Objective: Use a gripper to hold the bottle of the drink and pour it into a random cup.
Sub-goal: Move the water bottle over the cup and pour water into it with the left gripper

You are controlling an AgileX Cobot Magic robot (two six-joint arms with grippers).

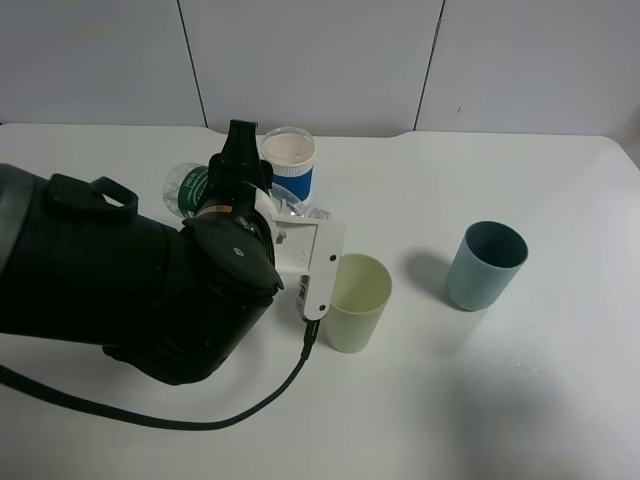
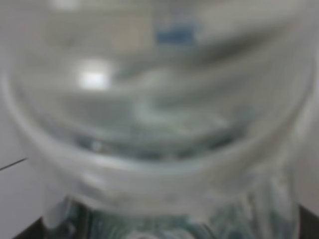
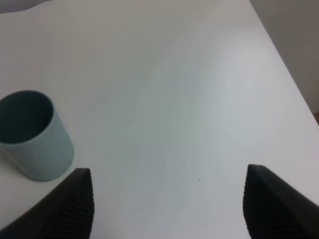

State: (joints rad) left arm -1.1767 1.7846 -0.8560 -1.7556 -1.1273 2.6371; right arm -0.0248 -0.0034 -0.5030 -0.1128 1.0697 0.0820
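Left pincer [image 1: 234, 172] clamped on the bottle [image 1: 190, 188]. Bottle is tipped near level just behind the cup [image 1: 357, 300], neck toward it. Judged: pour starting. Next: bring the mouth over the cup's rim, tip more. Right pincer [image 3: 169, 209] apart, idle.

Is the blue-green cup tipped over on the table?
No, the blue-green cup stands upright on the table with its open mouth facing up.
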